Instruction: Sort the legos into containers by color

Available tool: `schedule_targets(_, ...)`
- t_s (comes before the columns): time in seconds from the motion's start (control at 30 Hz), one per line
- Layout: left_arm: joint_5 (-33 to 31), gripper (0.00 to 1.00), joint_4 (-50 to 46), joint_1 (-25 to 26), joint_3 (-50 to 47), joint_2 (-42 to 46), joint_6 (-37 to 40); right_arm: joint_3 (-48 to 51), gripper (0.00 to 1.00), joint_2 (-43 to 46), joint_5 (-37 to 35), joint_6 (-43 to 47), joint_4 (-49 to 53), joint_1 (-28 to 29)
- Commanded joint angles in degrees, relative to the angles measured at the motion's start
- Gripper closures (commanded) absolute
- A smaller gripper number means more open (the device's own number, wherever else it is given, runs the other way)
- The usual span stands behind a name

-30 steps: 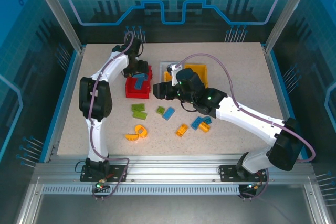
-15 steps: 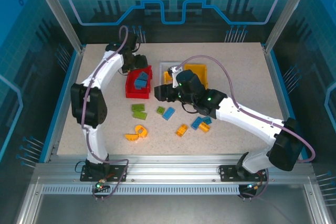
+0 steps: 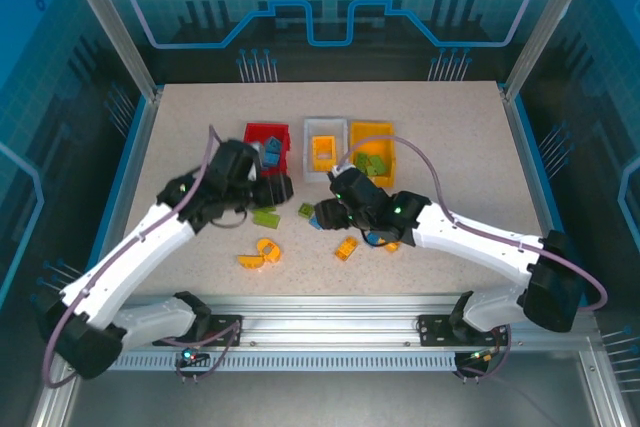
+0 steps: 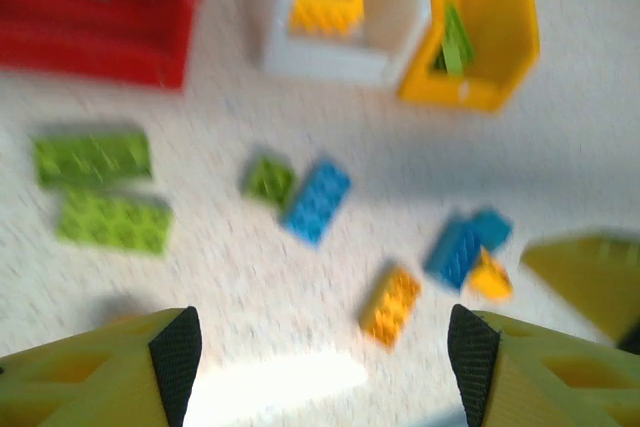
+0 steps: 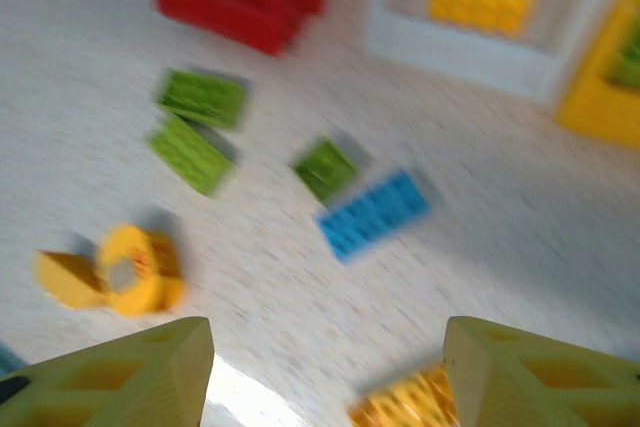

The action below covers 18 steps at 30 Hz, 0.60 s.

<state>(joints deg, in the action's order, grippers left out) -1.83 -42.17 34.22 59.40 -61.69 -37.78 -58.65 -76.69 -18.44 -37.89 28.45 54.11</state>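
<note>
Left gripper (image 4: 322, 357) empty, agape above motion-blurred legos (image 4: 316, 200).

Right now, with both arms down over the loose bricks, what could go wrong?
The left tool and right tool, both open, hang over the same patch of table, so they may collide. The small green brick lies close beside the blue brick; closing on one could nudge or drag the other.

A speckled beige tabletop (image 3: 450, 117) sits within blue-panelled enclosure walls (image 3: 330, 7).
</note>
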Motion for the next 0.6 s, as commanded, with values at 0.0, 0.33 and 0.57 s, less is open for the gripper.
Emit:
schedule_targets(0.0, -0.1, 0.30, 5.5, 8.2, -8.4, 4.2, -11.1, 4.2, 0.33, 4.9, -5.3, -10.0, 13.9, -1.4)
schedule_targets(0.33, -7.6, 0.32, 17.3, 26.4, -16.7, 1.6, -20.0, 17.8, 0.25, 8.6, 1.5, -18.4, 15.2, -6.5)
schedule_targets(0.57, -8.8, 0.32, 19.6, 29.5, -15.1, -1.4, -19.9, 17.3, 0.24, -2.0, 6.2, -7.9, 11.2, -11.7)
